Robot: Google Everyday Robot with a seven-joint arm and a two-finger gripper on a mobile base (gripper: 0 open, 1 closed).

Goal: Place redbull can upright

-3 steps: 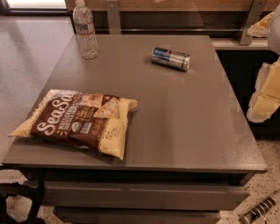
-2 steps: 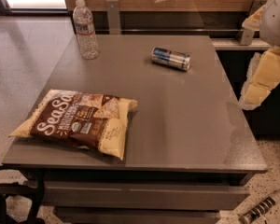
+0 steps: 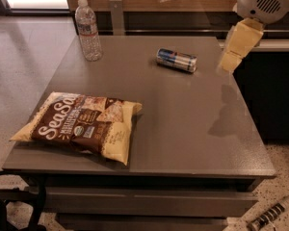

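Observation:
The redbull can [image 3: 177, 60] lies on its side on the grey table [image 3: 192, 129], toward the far right part of the top. It is blue and silver with a silver end facing right. My gripper [image 3: 229, 61] hangs from the white arm at the upper right, over the table's right edge. It is to the right of the can, apart from it and above the surface, and holds nothing that I can see.
A clear plastic water bottle [image 3: 88, 30] stands upright at the far left corner. A brown and cream chip bag [image 3: 82, 124] lies flat at the front left. A wooden wall and a dark ledge run behind the table.
My arm and gripper have moved to the left and toward the far side, from beside the table's right edge toward the can. The can, bottle and bag have not moved.

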